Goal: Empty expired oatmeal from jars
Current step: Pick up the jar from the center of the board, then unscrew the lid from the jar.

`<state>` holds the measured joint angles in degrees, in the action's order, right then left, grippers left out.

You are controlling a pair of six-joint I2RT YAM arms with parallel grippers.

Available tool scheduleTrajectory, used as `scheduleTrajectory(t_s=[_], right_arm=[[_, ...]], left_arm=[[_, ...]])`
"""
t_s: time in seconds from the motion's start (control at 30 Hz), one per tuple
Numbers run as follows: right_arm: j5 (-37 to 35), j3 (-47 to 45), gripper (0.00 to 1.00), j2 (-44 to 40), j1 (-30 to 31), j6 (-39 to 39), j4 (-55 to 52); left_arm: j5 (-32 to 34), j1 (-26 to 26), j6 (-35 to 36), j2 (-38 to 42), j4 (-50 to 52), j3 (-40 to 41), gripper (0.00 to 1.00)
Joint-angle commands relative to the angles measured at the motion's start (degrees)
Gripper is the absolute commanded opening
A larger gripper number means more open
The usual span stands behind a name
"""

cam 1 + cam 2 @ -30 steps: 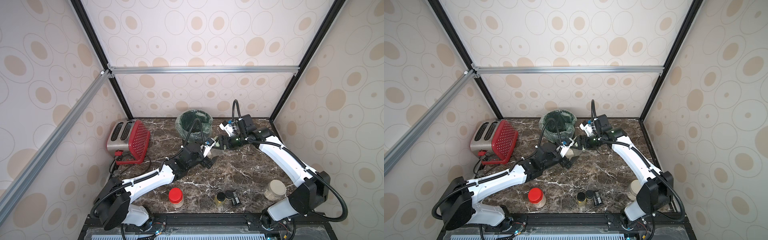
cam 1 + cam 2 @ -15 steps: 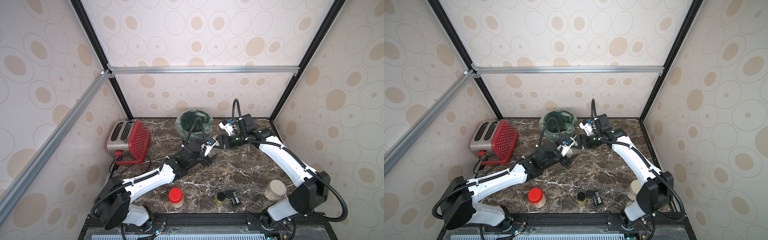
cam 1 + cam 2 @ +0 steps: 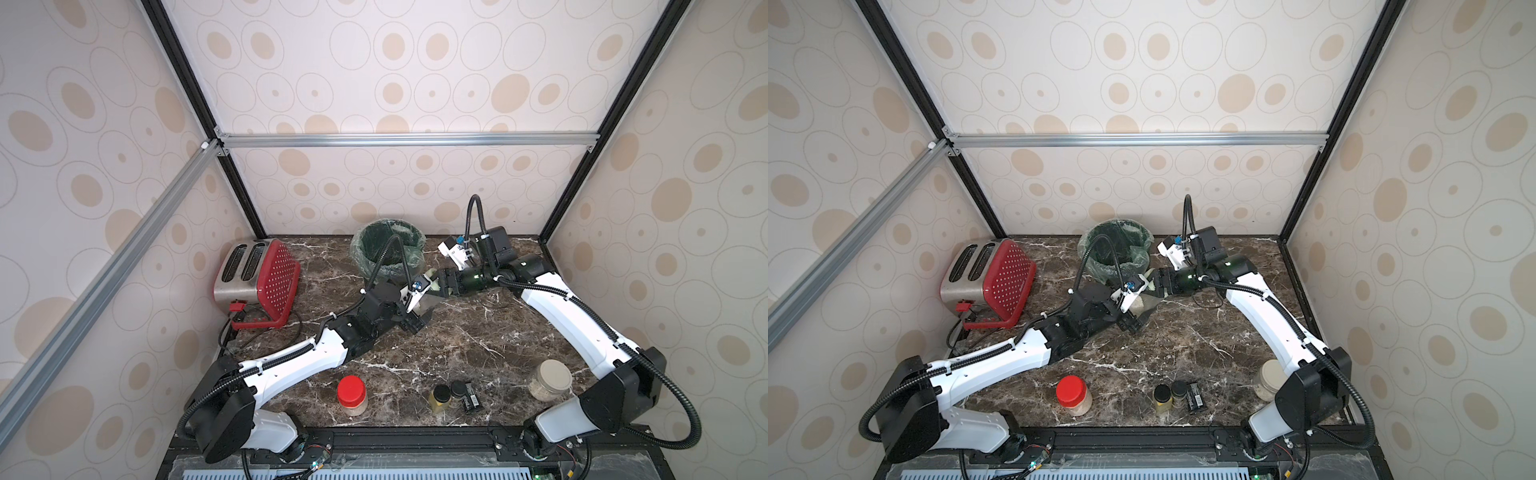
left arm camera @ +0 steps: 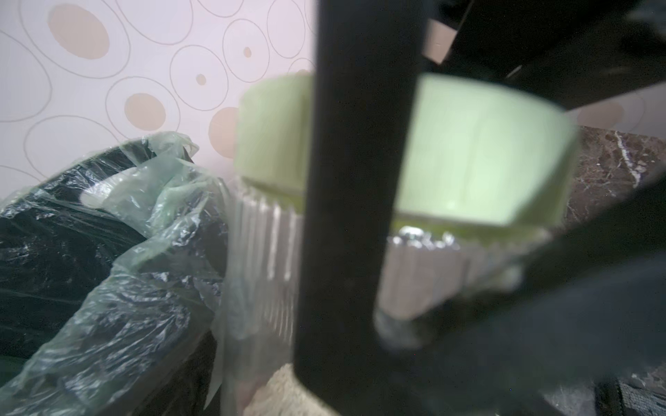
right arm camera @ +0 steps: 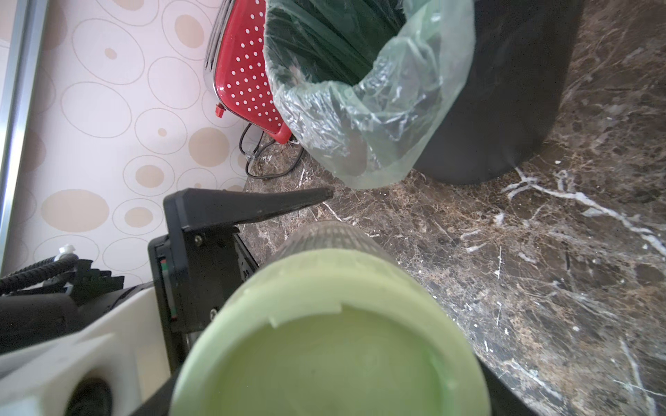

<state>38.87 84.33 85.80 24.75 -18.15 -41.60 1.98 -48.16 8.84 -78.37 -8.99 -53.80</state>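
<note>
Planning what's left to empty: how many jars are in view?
3. A red-lid jar stands front left, a beige-lid jar front right, and a green-lid jar is beside the bin. No other shows, though the arms may hide something.

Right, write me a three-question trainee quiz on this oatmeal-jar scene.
1. Which lid does the right tool grip? A red, B pale green, C beige.
2. True or false: the clear red-lidded jar lies inside the black bin lined with a green bag.
3. How many small black-capped bottles stand near the front edge?
Key: 1 B, the pale green round screw lid of the transparent ribbed jar. 2 False; it stands upright on the brown marble tabletop, away from the bin. 3 Two.
</note>
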Motion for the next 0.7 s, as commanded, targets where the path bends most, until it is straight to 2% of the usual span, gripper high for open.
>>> scheduleTrajectory(t_s=[0.0,0.13,0.23,0.33,0.43,0.57,0.67], right_arm=[[3.8,2.2,0.47,-1.9,0.2,0.1,1.7],[4.5,2.2,0.47,-1.8,0.2,-0.2,2.1],[4.9,2.1,0.47,-1.7,0.2,-0.3,2.1],[4.7,2.1,0.49,-1.8,0.2,-0.1,1.9],[4.3,2.3,0.52,-1.5,0.2,0.2,1.4],[3.3,3.4,0.71,-1.1,0.1,0.9,-0.1],[2.2,4.8,0.88,-1.2,-0.4,1.3,-2.1]], left_arm=[[0.8,0.8,2.9,1.6,0.1,-0.5,0.96],[0.6,1.3,3.6,1.7,0.1,-0.6,0.89],[0.7,1.6,3.9,2.1,0.0,-0.7,0.79],[1.5,1.7,4.2,2.5,-0.1,-0.9,0.60],[2.2,1.7,4.3,2.9,0.5,-1.5,0.36],[2.4,1.7,4.5,3.5,1.3,-2.5,0.00],[2.4,1.7,5.3,4.0,2.1,-2.8,0.00]])
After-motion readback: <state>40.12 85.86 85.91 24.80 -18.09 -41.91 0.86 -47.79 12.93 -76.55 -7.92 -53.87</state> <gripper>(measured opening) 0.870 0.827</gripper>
